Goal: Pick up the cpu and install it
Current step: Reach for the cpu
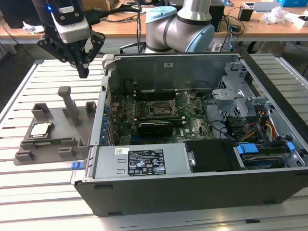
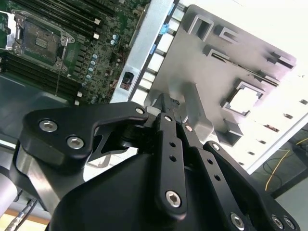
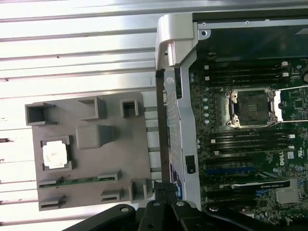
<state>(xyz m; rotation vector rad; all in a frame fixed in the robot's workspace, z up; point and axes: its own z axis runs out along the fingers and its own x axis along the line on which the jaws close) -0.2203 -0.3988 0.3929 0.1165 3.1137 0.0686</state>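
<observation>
Remote-operator view of the workcell. I see one open computer case lying on the white slatted surface, and one grey fixture plate just beside it on the exterior view's left. In the case there is one motherboard with one square socket frame; its well is dark and uncovered, with memory slots on either side. The cpu, a single chip, lies flat with its silver top up in a square recess of the fixture plate, well apart from the socket frame. One tall upright post rises from the plate just beside the cpu, on the exterior view's right of it. It is the nearest thing standing between the chip and the case wall. Low blocks ring the plate's edges. One thin green strip, possibly a memory module though I cannot be sure at this angle, lies in a slot next to the cpu. The gripper hangs above the far side of the plate, near the case's corner and clear of the chip. In the second wrist view the post sits just past its tip. The fingers appear drawn together to a point with no gap between them. They hold nothing and touch nothing.
</observation>
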